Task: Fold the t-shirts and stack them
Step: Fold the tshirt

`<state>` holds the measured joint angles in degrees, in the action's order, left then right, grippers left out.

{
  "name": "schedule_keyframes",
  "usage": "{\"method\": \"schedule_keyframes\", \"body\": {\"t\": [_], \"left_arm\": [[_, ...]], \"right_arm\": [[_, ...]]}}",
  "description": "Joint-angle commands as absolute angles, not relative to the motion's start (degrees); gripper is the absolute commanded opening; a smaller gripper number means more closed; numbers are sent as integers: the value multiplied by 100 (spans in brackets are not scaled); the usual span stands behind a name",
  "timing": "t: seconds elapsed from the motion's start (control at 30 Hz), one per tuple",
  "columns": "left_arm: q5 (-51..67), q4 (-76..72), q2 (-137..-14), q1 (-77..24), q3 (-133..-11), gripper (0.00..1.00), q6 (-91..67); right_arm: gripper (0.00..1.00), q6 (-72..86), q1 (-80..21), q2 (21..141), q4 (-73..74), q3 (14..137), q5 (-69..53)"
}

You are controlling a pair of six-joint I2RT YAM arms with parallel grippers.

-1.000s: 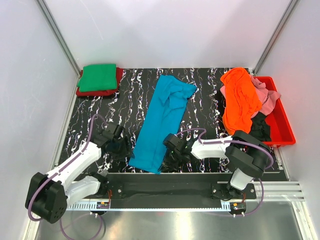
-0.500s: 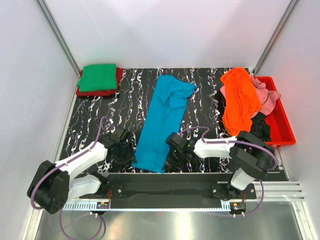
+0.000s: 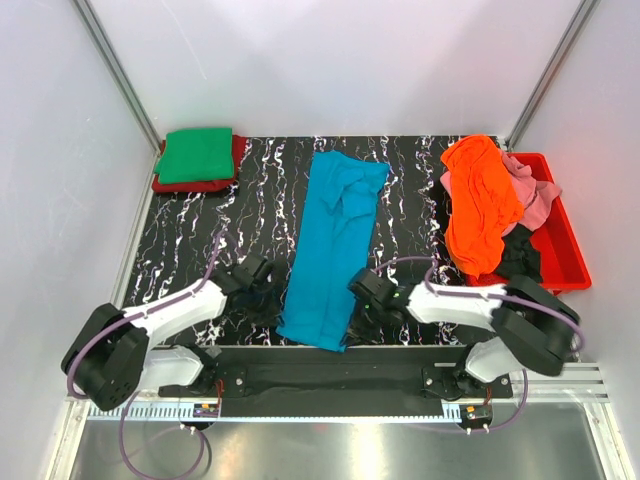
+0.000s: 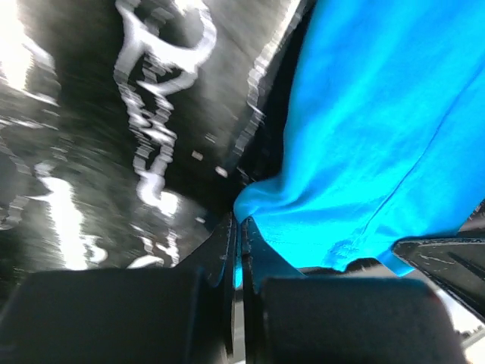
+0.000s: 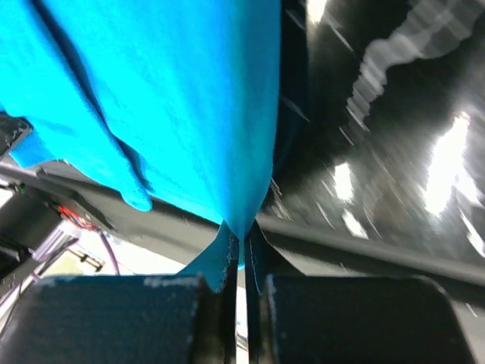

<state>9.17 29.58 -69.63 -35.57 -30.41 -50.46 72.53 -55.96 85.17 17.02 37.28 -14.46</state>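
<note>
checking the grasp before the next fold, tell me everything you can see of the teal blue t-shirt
The teal blue t-shirt is plain soft cloth, lying as a long narrow strip down the middle of the black marbled table, slightly slanted, rumpled at its far end. Its near end reaches the table's near edge, where the left gripper is shut on its left corner and the right gripper on its right corner.

Soft matt teal t-shirt [image 3: 335, 240] on glossy marbled tabletop [image 3: 200, 230]
</note>
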Motion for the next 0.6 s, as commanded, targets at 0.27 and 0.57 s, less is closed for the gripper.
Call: {"method": "schedule_keyframes", "body": {"t": [0.27, 0.57], "left_arm": [[1283, 4077, -6495, -3841, -4323, 0, -5397], [1151, 4570, -7732, -3552, -6072, 0, -4940]], "right_arm": [[0, 7770, -5511, 6776, 3435, 3883, -1055], [0, 6295, -4123, 7321, 4298, 5053, -1168]]}}
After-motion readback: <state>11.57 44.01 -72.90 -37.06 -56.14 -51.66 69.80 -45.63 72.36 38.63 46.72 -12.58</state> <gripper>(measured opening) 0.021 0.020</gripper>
